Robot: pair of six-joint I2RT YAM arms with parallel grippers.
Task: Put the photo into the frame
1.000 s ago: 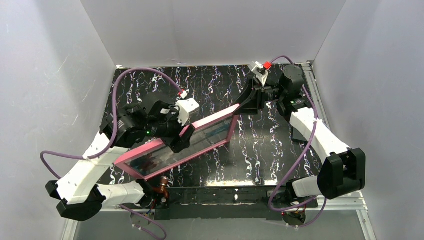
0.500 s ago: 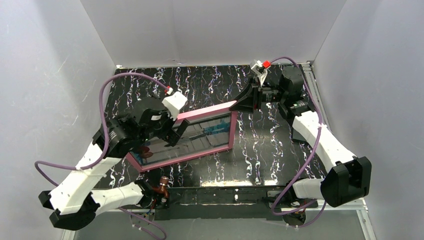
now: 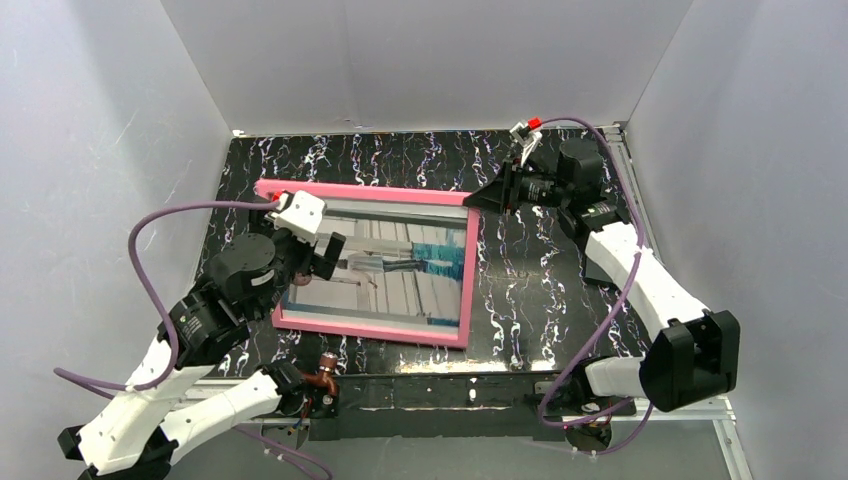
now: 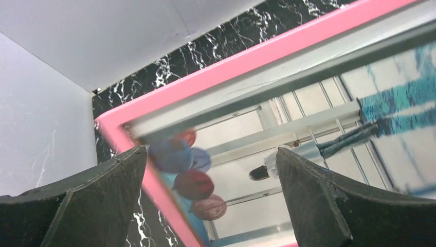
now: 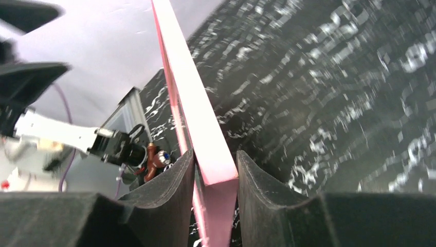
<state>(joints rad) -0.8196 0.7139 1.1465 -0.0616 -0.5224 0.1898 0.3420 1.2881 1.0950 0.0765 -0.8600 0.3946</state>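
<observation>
I read the frame (image 3: 365, 188) as light but stiff, a thin wide rectangle that will lever hard against any hold taken at one end. Its clear pane is probably slick and breakable, so the place to take it is the pink rail, never the pane. The right fingers (image 5: 169, 206) are clenched on exactly that. In the right wrist view the rail runs edge-on between them, and from the top camera the hold sits at the frame's 1 o'clock corner. A single corner pinch on something this broad could let it twist or sag, so I would want a second hold on the 9 o'clock rail before carrying it anywhere.

The left fingers (image 4: 92, 206) are spread wide, grasping nothing. They hang over the 9 o'clock end of the frame, and I cannot tell whether they touch the pane.

The frame lies face up over the middle of the counter (image 3: 560, 300), its long sides running 9 to 3. I cannot tell whether the pinched corner is raised. The photo (image 3: 400, 265) shows through the pane and looks seated inside. It is paper, so limp and easily creased, and is best left where it is.

By count I see one frame, one photo, one pair of fingers clamped and one pair free. A cluster of red and blue balloons sits at the print's 9 o'clock end.
</observation>
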